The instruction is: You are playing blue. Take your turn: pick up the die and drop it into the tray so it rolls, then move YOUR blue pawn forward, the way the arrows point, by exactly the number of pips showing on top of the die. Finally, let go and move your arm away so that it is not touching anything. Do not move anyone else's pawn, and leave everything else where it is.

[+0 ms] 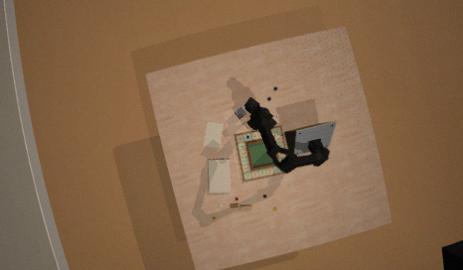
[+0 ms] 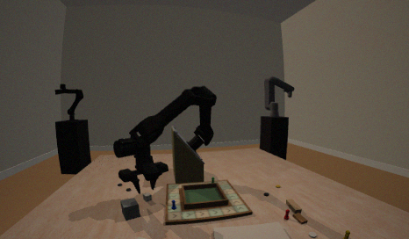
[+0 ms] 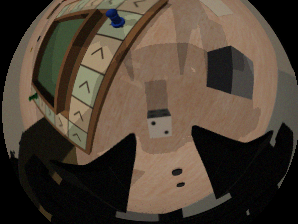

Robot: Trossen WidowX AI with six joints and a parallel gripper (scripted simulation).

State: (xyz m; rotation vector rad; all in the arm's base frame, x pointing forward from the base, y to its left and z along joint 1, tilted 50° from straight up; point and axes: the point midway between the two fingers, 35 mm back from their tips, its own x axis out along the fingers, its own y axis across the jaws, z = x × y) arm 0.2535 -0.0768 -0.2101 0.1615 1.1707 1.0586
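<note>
Above the desk (image 2: 344, 184), a little to the side of the game board (image 2: 204, 213), the jaws (image 2: 142, 179) hang with the fingers spread part way and nothing between them. Directly under them lies the die (image 3: 158, 127), a small pale cube resting on the wood; in the wrist view it sits in the gap between the two dark fingers but lower, not touched. A bigger grey block (image 2: 130, 208) stands just beside it, nearer the front.

The task is, to my judgement, only at its beginning. The die is not yet lifted, and the green tray (image 2: 203, 194) in the middle of the board has nothing visible inside. The blue pawn (image 2: 173, 205) stands upright on a square of the arrow track at the board's near side. What is left is nearly all: to lower and close on the die, to carry it over the tray and release it, to read the pips, to advance the blue pawn, then to withdraw the arm.
</note>
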